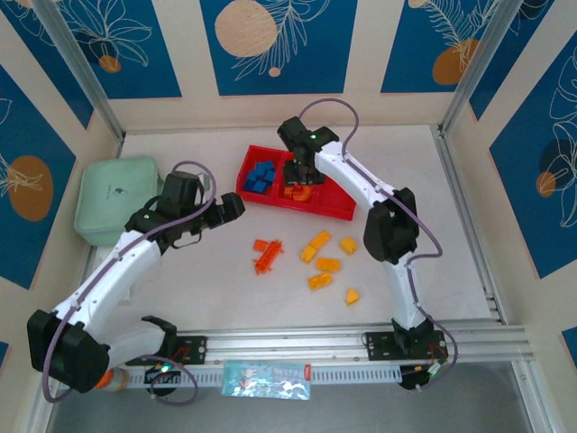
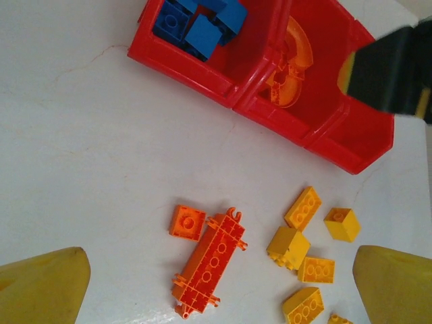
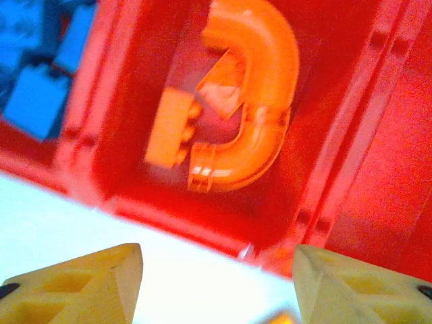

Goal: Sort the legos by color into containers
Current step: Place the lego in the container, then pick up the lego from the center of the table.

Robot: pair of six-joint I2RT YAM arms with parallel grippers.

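The red tray [image 1: 335, 209] lies at the back centre, its containers side by side. Blue legos [image 1: 261, 176] fill the left one, and orange arches [image 3: 260, 94] with a small orange brick [image 3: 171, 128] lie in the middle one [image 2: 270, 111]. My right gripper [image 1: 301, 173] hovers over that middle compartment, open [image 3: 219, 273], nothing between its fingers. My left gripper [image 1: 231, 209] hangs open left of the tray, over bare table. A long orange piece [image 2: 208, 264], a small orange square [image 2: 187, 222] and several yellow legos [image 2: 302, 208] lie on the table.
A mint-green pouch [image 1: 115, 198] rests at the left edge of the table. The tray's right compartment [image 1: 341, 200] holds nothing. The loose bricks [image 1: 321, 263] are spread between the two arms, in front of the tray. A metal rail [image 1: 343, 343] runs along the near edge.
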